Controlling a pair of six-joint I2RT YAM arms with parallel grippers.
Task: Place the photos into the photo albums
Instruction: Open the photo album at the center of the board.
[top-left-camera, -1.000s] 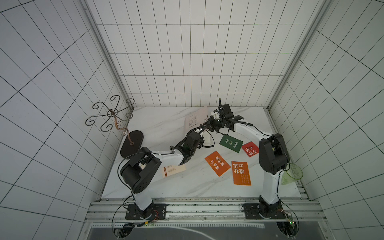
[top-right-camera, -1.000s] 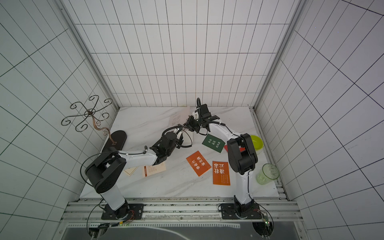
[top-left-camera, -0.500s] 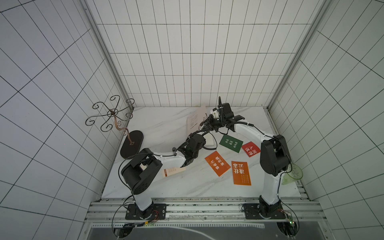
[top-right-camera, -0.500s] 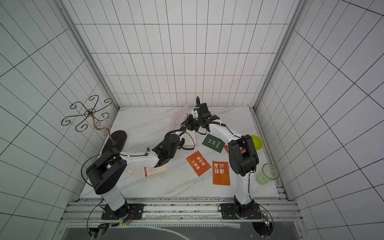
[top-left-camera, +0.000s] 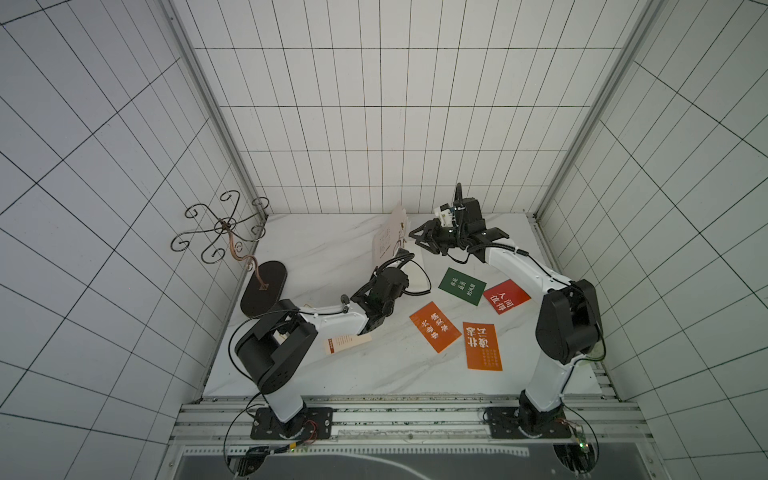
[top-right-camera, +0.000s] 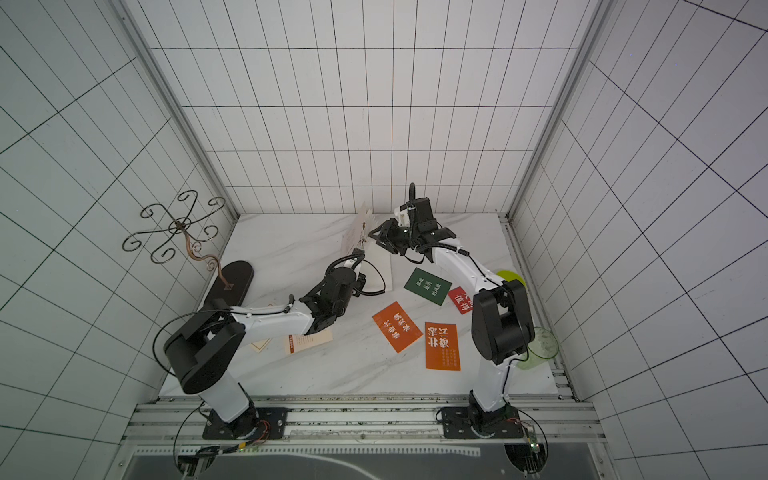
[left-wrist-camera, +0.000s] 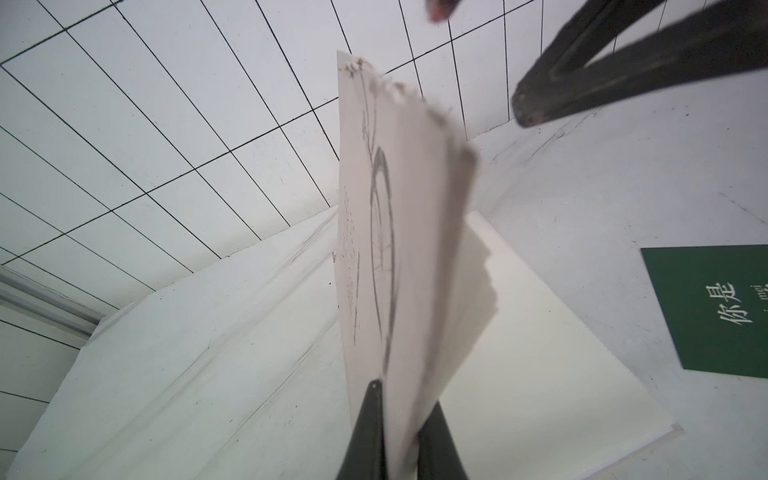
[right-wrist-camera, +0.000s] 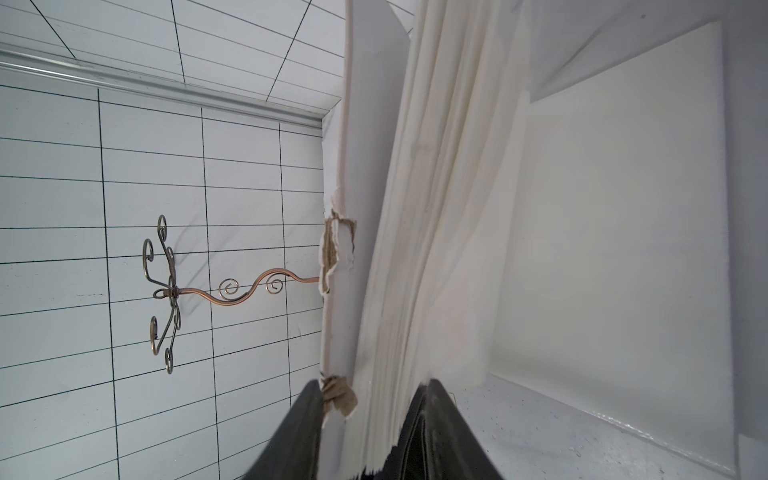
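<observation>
White marble-veined tabletop (top-left-camera: 332, 249). Lying flat on it, near the middle: a dark green card (top-left-camera: 462, 286), a red card (top-left-camera: 506, 296) just beside it, an orange card (top-left-camera: 435, 326) and a second orange card (top-left-camera: 482, 345) nearer the front edge. A cream card (top-left-camera: 347, 343) lies further left. The photo album (left-wrist-camera: 540, 353) rests its lower leaves at the rear. A black oval stand base (top-left-camera: 264, 293) sits at the left edge.

Bright, even light, soft shadows, bent edges; the photo album (left-wrist-camera: 407, 232) blurs close-up.

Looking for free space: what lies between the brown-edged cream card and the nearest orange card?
Nothing: between the cream card and the orange card the table is bare marble, as both top views show.
</observation>
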